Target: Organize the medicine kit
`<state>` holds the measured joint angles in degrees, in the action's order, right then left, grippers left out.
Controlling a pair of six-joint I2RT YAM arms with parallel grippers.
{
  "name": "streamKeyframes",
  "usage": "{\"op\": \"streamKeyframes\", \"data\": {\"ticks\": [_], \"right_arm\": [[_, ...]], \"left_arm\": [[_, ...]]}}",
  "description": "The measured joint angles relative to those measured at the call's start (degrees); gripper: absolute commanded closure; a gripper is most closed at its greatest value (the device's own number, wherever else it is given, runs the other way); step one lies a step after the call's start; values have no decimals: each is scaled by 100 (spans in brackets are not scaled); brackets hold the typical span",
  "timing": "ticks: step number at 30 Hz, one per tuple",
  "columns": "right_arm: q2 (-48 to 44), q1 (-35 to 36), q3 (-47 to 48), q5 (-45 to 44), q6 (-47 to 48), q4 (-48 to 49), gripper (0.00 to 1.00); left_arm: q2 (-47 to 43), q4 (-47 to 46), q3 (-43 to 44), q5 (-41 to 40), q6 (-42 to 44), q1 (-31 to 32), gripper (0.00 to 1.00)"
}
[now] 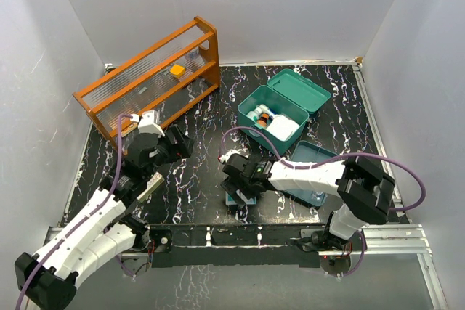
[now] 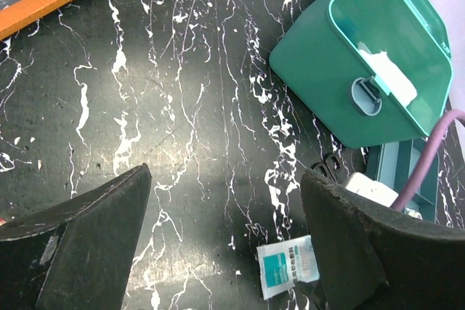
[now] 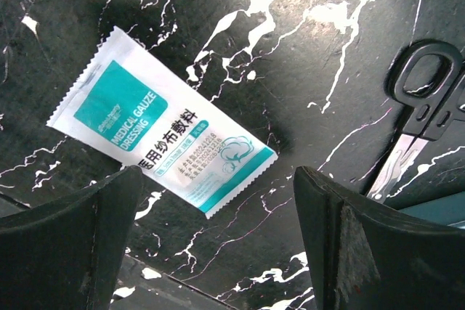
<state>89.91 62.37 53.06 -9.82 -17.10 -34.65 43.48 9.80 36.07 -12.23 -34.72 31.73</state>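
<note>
**Gauze packet under the right gripper, kit open and waiting**

At the far left of the top view the orange wooden rack stands at an angle near the back wall and plays no part in this step. In front of it the left gripper hangs over bare black marbled table, its fingers wide apart with nothing between them.

Toward the middle, at the near edge, a medical gauze dressing packet lies flat on the table. The right gripper hovers right over it, jaws spread wide and empty, and the packet sits slightly toward its left finger. Just right of the packet are the black handles of a pair of scissors, also loose on the table.

Further right and back, the medicine kit sits open, with its lid thrown back behind it. A white packet and a few small containers are already inside. Nearer the front lies the blue-grey divided tray, partly hidden under the right arm.

The step in hand appears to be picking up the gauze packet for the kit. The packet is thin and flat, so the right gripper will likely need to come straight down, catch an edge cleanly, and then carry it back and right to the open box.
</note>
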Motion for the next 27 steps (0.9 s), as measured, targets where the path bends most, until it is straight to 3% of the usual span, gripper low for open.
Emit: {"op": "streamKeyframes", "data": {"ticks": [14,21,27], "right_arm": [[354,0,179,-59,94,114,18],[713,-2,549,-168,-105,236,30],[968,-184,802,-181,-682,400,47]], "left_arm": [[-280,184,26,85,-31,0,17],[-190,179,28,72,-44,0,16],[-179,177,28,44,-98,0,16]]}}
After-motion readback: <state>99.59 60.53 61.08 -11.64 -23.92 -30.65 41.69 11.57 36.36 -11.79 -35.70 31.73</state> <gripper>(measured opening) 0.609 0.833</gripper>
